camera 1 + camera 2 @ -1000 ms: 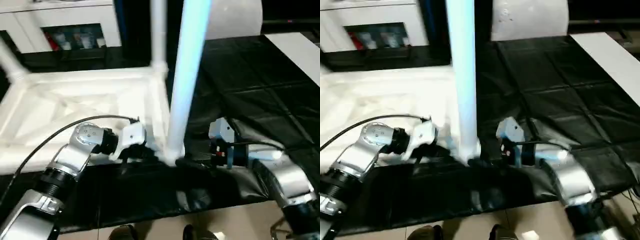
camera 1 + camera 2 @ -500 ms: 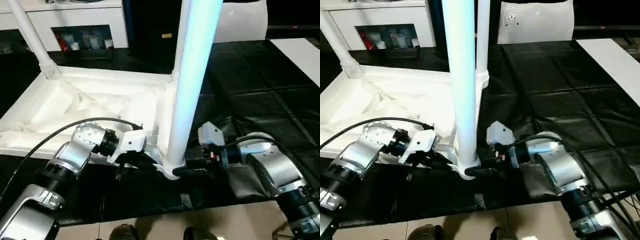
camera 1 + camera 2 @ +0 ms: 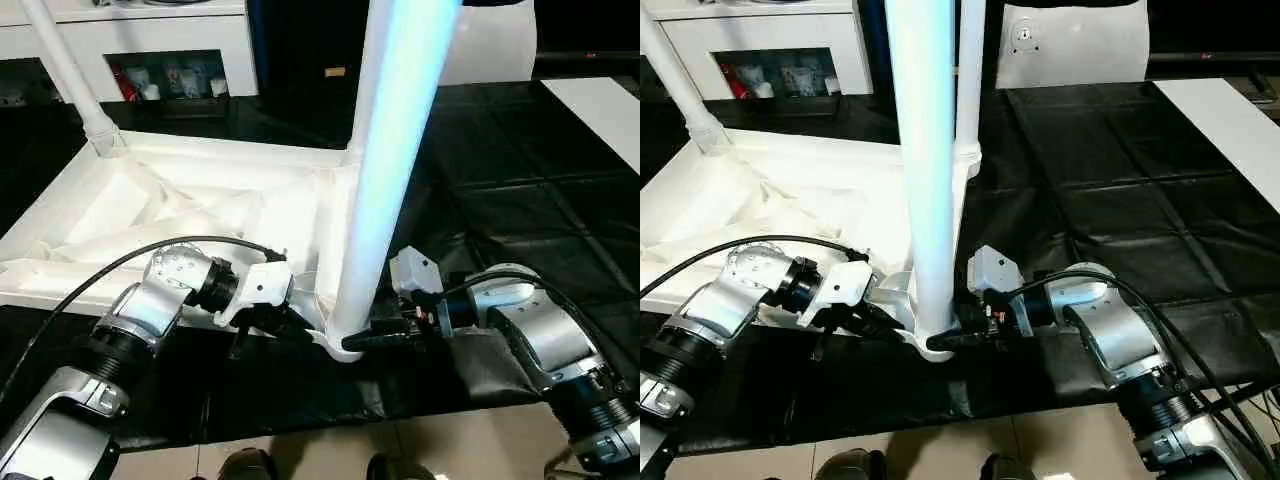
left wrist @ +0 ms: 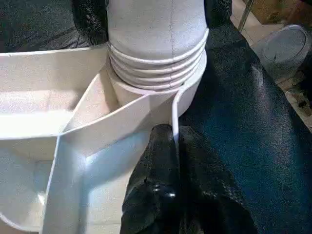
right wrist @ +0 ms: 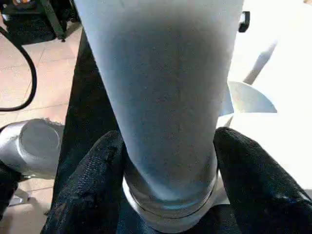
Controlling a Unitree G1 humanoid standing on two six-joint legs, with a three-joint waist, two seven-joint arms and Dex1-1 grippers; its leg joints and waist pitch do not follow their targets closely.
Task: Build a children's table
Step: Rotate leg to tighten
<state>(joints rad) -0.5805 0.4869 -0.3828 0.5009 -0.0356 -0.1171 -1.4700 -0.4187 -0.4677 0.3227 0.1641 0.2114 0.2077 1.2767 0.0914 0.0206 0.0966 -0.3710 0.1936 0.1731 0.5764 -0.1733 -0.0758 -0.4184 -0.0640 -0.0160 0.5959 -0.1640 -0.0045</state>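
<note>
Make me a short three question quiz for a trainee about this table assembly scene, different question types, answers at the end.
1. True or false: the tabletop lies with its ribbed underside up.
2. How many legs stand in corner sockets? A) one B) three C) none
3. Fill in: the left gripper is pinched on the tabletop's ____ beside the near leg.

Key
1. True.
2. B: near leg, far-left leg, far-right leg.
3. Rim. The right gripper straddles the near leg's base.

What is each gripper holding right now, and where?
Left gripper pinches the tabletop rim by the corner socket; right gripper straddles the near leg's base.
</note>
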